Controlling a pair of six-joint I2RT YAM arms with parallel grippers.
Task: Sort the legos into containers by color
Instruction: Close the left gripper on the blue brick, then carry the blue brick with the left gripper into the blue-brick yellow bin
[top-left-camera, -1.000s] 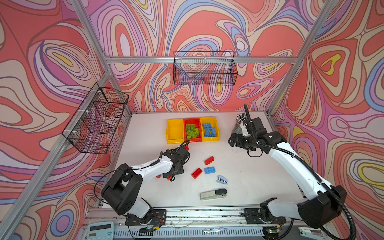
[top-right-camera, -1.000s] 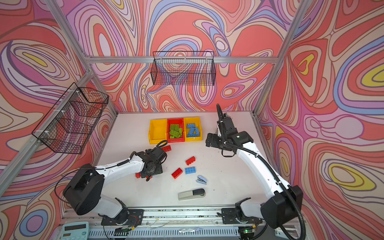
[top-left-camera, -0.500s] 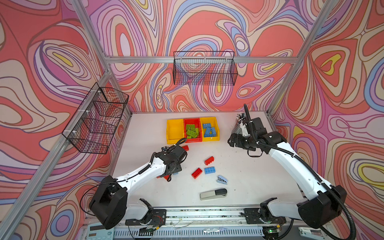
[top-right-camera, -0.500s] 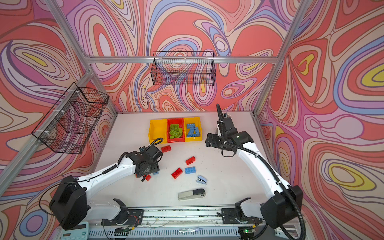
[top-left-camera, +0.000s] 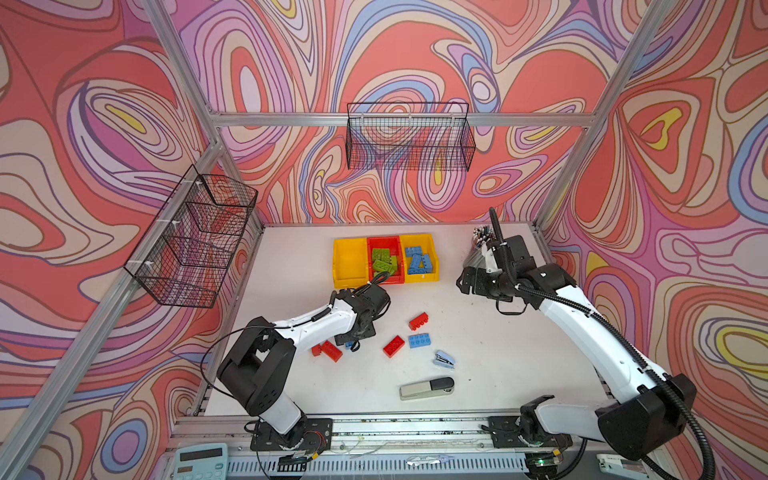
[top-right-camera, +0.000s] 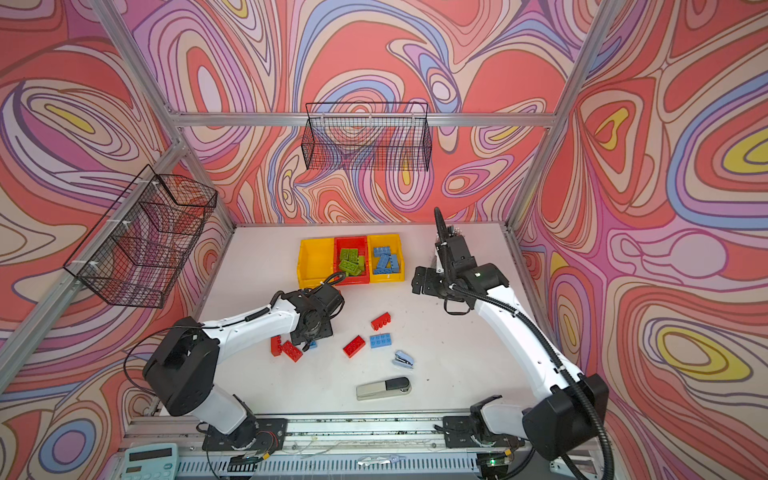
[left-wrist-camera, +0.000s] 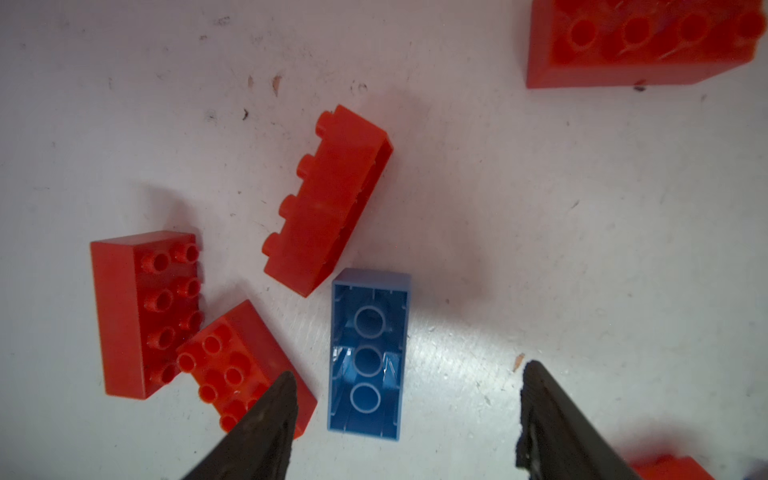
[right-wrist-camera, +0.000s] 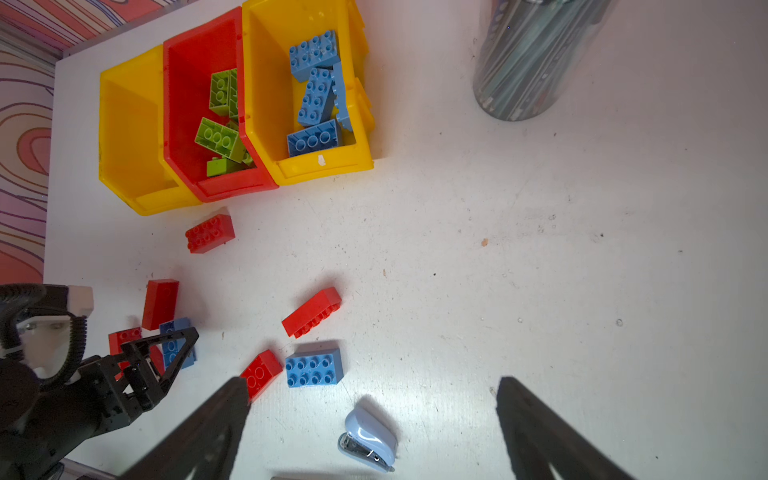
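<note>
Three joined bins (top-left-camera: 345, 266) sit in a row. Green bricks (top-left-camera: 383, 259) lie in the red middle one, blue bricks (top-left-camera: 417, 262) in the right yellow one. Red bricks (top-left-camera: 394, 346) and two loose blue ones (top-left-camera: 419, 340) lie scattered in front.

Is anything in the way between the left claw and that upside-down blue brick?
Nothing visible. The left gripper hangs open right over the blue brick. A red brick lies close beside it, near one finger, so that finger might bump it.
</note>
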